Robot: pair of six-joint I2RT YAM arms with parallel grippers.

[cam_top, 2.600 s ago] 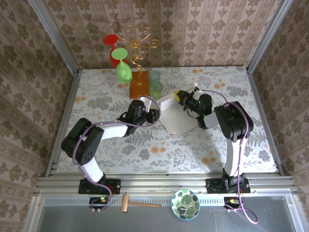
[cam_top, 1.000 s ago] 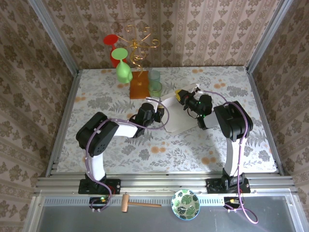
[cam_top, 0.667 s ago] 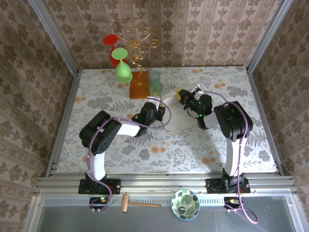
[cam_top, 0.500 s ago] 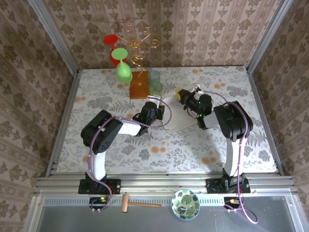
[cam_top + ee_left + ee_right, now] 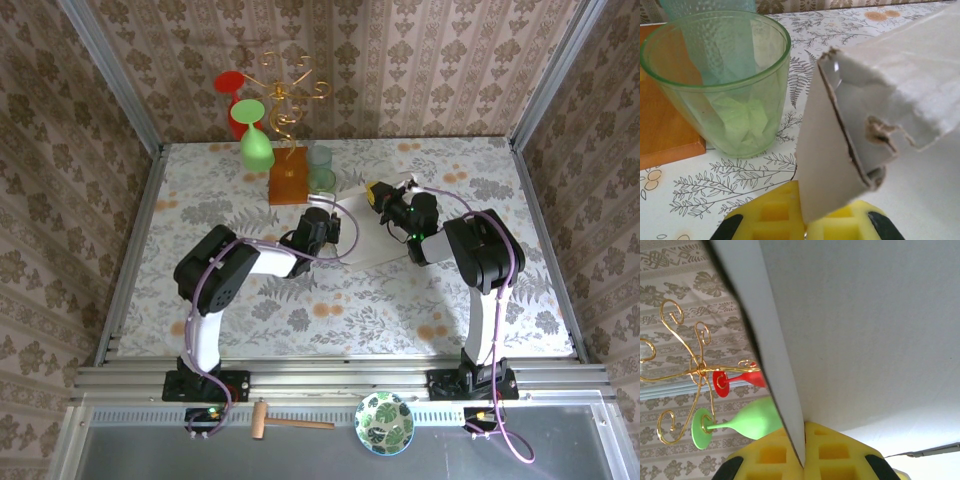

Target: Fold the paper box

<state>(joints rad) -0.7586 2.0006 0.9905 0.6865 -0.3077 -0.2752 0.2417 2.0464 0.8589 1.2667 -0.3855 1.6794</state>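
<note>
My left gripper (image 5: 802, 220) pinches a flap edge of the thin, pale beige cardboard paper box (image 5: 368, 240), near a translucent green plastic cup (image 5: 720, 85). My right gripper (image 5: 802, 452) pinches the box's far edge. The box sits mid-tabletop (image 5: 450, 300), between both grippers.

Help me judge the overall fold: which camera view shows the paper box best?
Top external: the paper box shows nearly its whole outline from above. Left wrist gives a close-up of one creased corner flap; right wrist, a blank face and one edge.
</note>
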